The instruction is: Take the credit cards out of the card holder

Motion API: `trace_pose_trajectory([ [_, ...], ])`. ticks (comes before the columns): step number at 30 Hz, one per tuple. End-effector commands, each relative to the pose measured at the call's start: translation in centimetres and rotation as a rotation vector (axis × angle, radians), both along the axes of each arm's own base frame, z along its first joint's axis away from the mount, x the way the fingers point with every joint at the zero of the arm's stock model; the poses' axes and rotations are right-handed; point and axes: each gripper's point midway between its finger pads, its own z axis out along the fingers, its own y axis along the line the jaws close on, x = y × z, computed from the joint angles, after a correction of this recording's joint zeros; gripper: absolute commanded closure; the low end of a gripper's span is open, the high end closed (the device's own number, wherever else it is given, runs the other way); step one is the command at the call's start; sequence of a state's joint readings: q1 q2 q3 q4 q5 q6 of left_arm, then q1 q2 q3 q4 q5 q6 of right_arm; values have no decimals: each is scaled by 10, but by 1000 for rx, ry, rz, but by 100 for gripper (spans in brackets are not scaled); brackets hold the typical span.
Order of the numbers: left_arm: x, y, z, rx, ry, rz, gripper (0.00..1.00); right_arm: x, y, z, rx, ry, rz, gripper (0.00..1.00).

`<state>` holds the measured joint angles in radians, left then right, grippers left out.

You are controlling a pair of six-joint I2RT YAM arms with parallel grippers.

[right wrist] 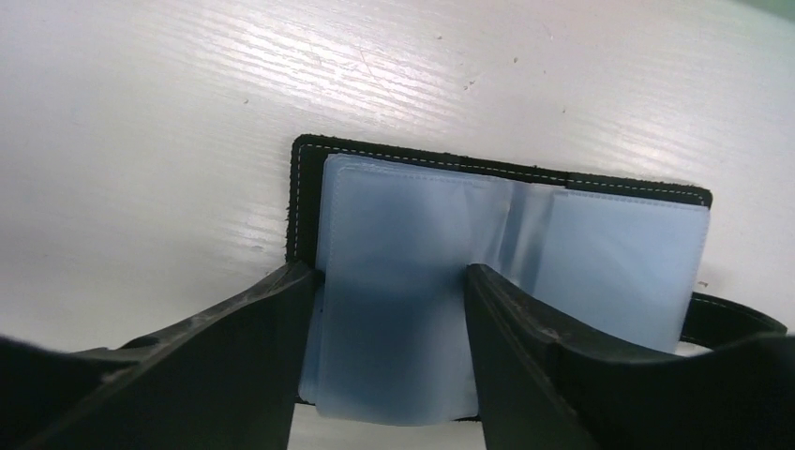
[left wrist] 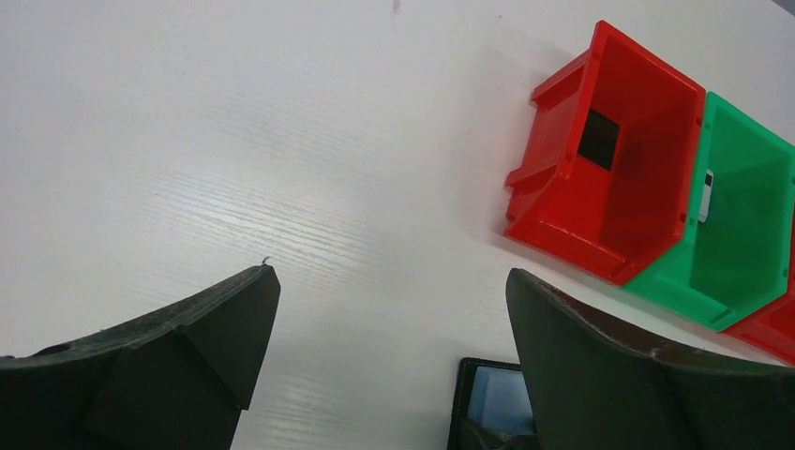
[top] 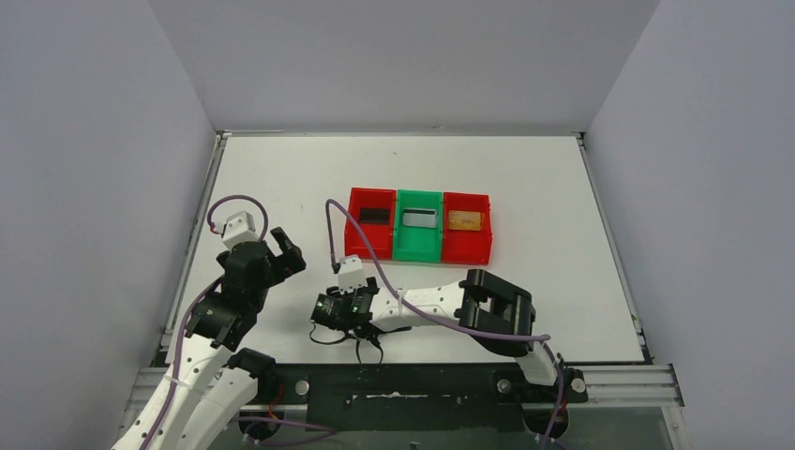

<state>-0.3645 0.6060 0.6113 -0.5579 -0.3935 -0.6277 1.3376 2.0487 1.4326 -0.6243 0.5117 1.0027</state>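
Note:
The card holder lies open on the white table, black with grey-blue clear pockets. No card shows in its pockets. My right gripper is low over it, jaws apart, one finger on each side of the left stack of pockets. In the top view the right gripper covers the holder. A gold card lies in the right red tray, a black card in the left red tray and a pale card in the green tray. My left gripper is open and empty, left of the holder, whose corner shows in the left wrist view.
Three joined trays, red, green and red, stand mid-table behind the holder. The right arm's elbow lies across the near table. Grey walls close in left, right and back. The table's near edge is a black rail.

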Motion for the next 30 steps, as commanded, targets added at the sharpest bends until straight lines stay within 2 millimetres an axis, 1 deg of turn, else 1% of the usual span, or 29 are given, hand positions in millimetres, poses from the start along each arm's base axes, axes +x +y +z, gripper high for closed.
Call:
trace_pose_trajectory([
  [1, 6, 0, 16, -18, -53, 13, 5, -2, -24, -11, -98, -16, -26, 49],
  [3, 6, 0, 16, -19, -52, 12, 6, -2, -16, -6, -20, 0, -11, 55],
  [5, 6, 0, 15, -18, -50, 14, 6, -2, -12, -2, 63, 23, -5, 61],
  [6, 6, 0, 15, -18, -50, 13, 6, -1, -10, 4, 107, 31, -5, 62],
  [7, 6, 0, 15, -19, -50, 12, 6, -1, -12, 3, 131, 42, -4, 64],
  [8, 6, 0, 15, -18, -50, 12, 6, 0, -8, 7, 168, 49, 4, 68],
  [9, 7, 0, 15, -19, -49, 13, 6, 0, -9, 7, 187, 56, 4, 70],
  [10, 7, 0, 15, -19, -50, 13, 6, 1, -8, 9, 210, 66, 7, 70],
  [11, 7, 0, 14, -18, -48, 14, 6, 1, -6, 11, 229, 73, 11, 65],
  [13, 7, 0, 14, -18, -46, 13, 6, 4, -4, 17, 244, 73, 9, 61],
  [15, 7, 0, 14, -18, -44, 12, 6, 7, -4, 25, 239, 57, 5, 54],
  [19, 7, 0, 13, -18, -43, 11, 6, 11, -17, 40, 192, 13, -43, 40],
  [21, 7, 0, 14, -19, -45, 9, 6, 12, -28, 45, 163, -2, -84, 36],
  [23, 7, -1, 13, -18, -44, 7, 6, 10, -41, 44, 124, -9, -124, 32],
  [27, 7, 0, 13, -19, -46, 8, 6, 5, -59, 39, 79, -16, -187, 24],
  [30, 7, -1, 13, -21, -47, 7, 6, 4, -70, 35, 45, -21, -225, 16],
])
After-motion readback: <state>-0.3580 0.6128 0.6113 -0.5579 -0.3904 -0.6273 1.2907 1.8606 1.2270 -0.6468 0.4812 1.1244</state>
